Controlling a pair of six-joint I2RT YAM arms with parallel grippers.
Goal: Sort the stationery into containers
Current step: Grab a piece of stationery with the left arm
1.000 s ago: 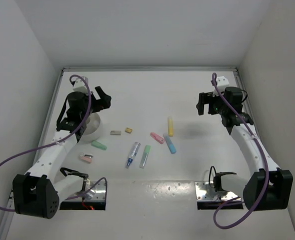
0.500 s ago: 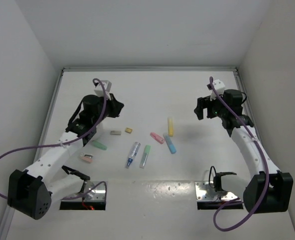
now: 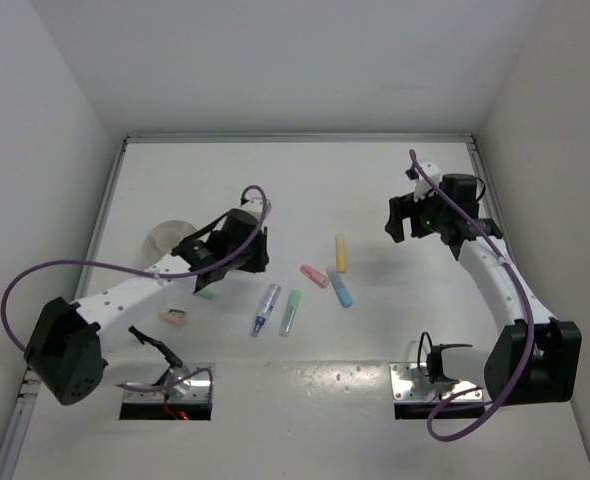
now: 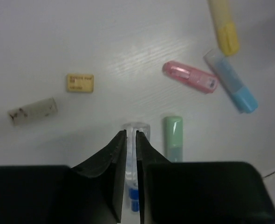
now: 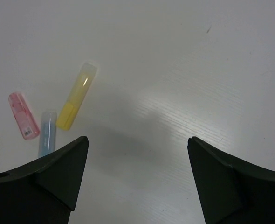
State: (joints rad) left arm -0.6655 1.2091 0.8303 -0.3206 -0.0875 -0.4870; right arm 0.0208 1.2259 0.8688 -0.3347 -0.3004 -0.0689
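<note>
Stationery point(image 3: 314, 275) on table point(image 3: 305, 180), left jaws nearly shut, right jaws wide open, both empty

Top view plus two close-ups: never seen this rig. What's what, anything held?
Two robot arms at a table. The wide picture looks down from above; each close-up comes from a wrist camera, its own claw at the bottom. On the table: a white bowl, a yellow marker, pink marker, blue marker, green marker, a clear pen, a tan block and a grey block. The left claw is almost closed above the pen; the right claw is wide open. Neither holds anything.
</note>
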